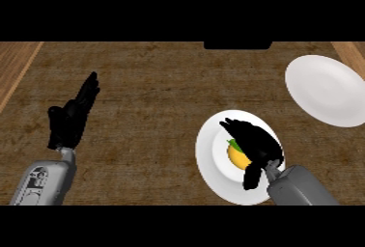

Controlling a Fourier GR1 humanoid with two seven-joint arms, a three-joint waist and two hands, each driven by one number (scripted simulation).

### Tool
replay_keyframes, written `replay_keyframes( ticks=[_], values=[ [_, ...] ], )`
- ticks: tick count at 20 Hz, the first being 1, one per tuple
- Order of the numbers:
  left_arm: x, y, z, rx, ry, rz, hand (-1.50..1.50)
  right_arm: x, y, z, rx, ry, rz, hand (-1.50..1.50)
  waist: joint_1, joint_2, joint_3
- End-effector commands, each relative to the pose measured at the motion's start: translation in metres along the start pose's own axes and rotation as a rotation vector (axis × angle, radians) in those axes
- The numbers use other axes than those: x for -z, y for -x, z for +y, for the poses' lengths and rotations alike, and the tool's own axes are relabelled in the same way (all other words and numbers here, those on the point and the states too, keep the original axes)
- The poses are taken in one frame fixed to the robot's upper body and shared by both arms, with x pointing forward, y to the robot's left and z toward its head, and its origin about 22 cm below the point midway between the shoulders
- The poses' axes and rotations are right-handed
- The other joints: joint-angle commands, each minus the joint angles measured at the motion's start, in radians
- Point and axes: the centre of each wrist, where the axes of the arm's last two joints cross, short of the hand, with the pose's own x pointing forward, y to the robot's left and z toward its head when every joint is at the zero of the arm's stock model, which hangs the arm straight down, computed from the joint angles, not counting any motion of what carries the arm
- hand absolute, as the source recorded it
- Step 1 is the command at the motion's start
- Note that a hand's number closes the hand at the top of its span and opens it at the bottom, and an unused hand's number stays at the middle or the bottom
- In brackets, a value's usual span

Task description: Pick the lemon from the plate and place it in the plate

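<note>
Yellow lemon (236,155), white plates (214,166) (324,89), black hands (255,142) (71,118), brown wood-grain counter (157,96)

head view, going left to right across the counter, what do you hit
left robot hand → plate with the lemon under the right robot hand → second plate
</note>
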Motion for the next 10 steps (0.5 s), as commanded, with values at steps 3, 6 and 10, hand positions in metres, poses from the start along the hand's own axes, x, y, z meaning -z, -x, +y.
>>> replay_keyframes(
  ticks=[3,6,10],
  values=[
    [0.016,-0.005,-0.015,0.0,-0.017,-0.009,0.0,0.012,0.017,-0.002,0.004,-0.019,0.022,-1.5,-0.003,0.0,0.0],
    [-0.001,0.006,-0.014,0.012,0.015,-0.019,0.0,0.012,0.034,0.002,-0.018,-0.019,0.034,-1.5,-0.002,-0.001,0.0],
    [-0.005,-0.003,-0.012,0.002,-0.007,-0.009,0.0,0.027,0.025,0.011,-0.021,0.077,-0.025,1.5,0.001,0.0,0.0]
  ],
)
